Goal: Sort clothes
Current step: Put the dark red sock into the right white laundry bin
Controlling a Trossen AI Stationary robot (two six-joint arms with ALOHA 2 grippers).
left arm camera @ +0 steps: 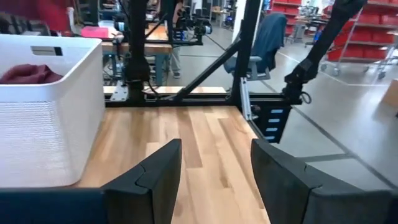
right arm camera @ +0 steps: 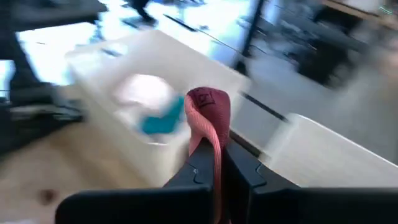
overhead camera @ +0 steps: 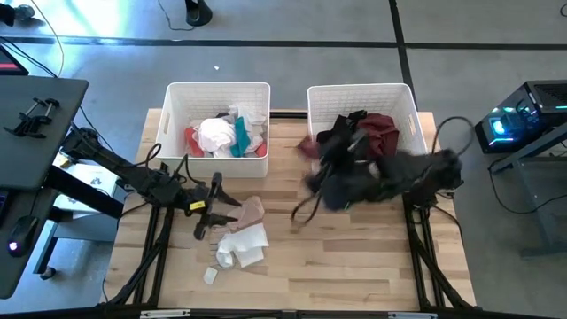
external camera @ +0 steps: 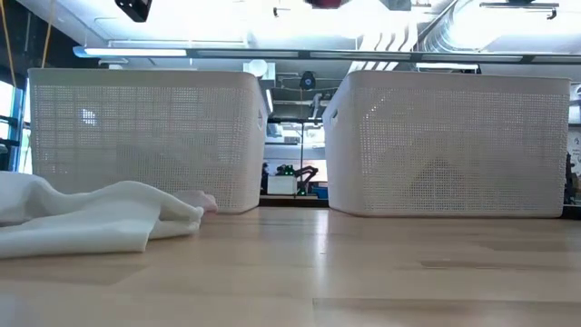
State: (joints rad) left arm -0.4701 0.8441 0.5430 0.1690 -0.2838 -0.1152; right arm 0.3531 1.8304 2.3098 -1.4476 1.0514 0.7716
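Both white slatted plastic baskets [overhead camera: 174, 94] already hold garments, the right claw [right arm camera: 214, 163] is clamped on a maroon cloth [right arm camera: 208, 118] near them, the left claw [left arm camera: 214, 171] stands apart, and white and beige pieces [overhead camera: 244, 232] remain on the wooden bench [overhead camera: 354, 257]

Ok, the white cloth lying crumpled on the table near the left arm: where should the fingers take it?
Pinch the raised fold of the white cloth from straight above. It lies low and rumpled on the table, so its edges are hard to get under. The left gripper, open, is nearest.
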